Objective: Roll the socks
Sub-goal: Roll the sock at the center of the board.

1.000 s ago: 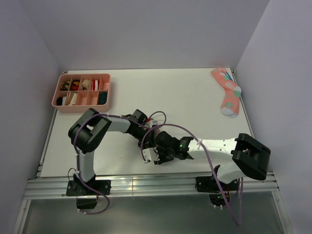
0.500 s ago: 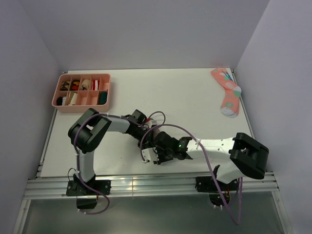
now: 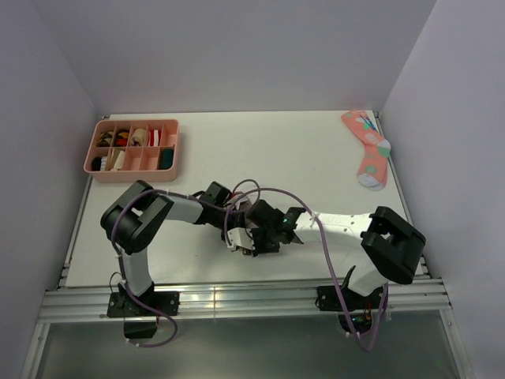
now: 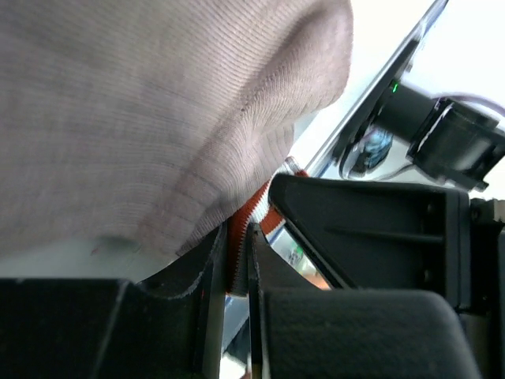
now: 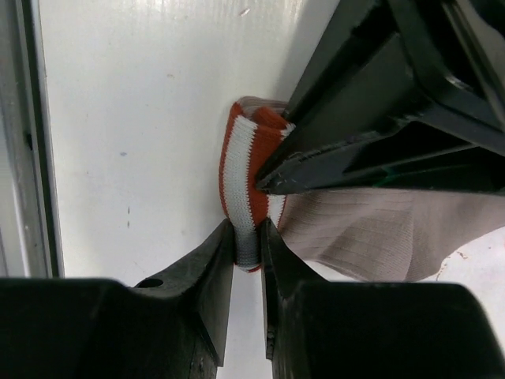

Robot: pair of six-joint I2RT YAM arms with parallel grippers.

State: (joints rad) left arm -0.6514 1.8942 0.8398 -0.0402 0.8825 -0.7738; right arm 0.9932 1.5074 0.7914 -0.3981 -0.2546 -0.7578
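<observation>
The left arm's [image 3: 138, 217] elbow has swung out toward 9 o'clock, and the joined grippers have slid toward 12 o'clock. The left gripper [image 4: 235, 249] is almost closed on the taupe sock's [image 4: 158, 118] striped cuff [image 4: 254, 215]. The right gripper [image 5: 247, 234] pinches that cuff too. The sock sits near the table's [image 3: 316, 158] 6 o'clock edge. The roll looks to be tightening. A dark green sock is visible in the pink tray.

The sock [image 4: 158, 118] was seen to be ribbed knit cloth, the fingers [image 5: 197, 308] matt black plastic, the table [image 5: 134, 118] smooth and faintly glossy.
</observation>
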